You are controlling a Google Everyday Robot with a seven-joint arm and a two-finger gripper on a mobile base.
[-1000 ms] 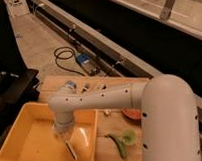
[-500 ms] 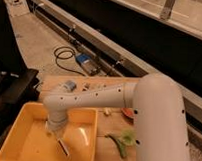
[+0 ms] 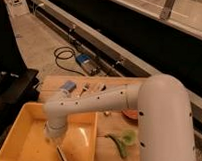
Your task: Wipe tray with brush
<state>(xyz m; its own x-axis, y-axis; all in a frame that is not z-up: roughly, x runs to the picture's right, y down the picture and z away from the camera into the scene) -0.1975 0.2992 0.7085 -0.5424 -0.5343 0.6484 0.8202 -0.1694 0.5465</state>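
Observation:
The yellow-orange tray (image 3: 23,123) lies at the lower left. My white arm reaches down into it from the right. My gripper (image 3: 54,139) is over the middle of the tray floor, mostly hidden under the wrist. It is shut on the brush (image 3: 60,153), a slim pale stick that points down and right from it, with its dark tip on or just above the tray floor.
The tray rests on a wooden table (image 3: 105,126). A green vegetable piece (image 3: 123,142) and a red bowl (image 3: 129,115) lie right of the tray. A blue item (image 3: 68,87) and small utensils (image 3: 92,87) lie behind it. A cable (image 3: 64,54) lies on the floor.
My gripper has moved left across the tray floor with the brush in it, and the arm has swung left along with it.

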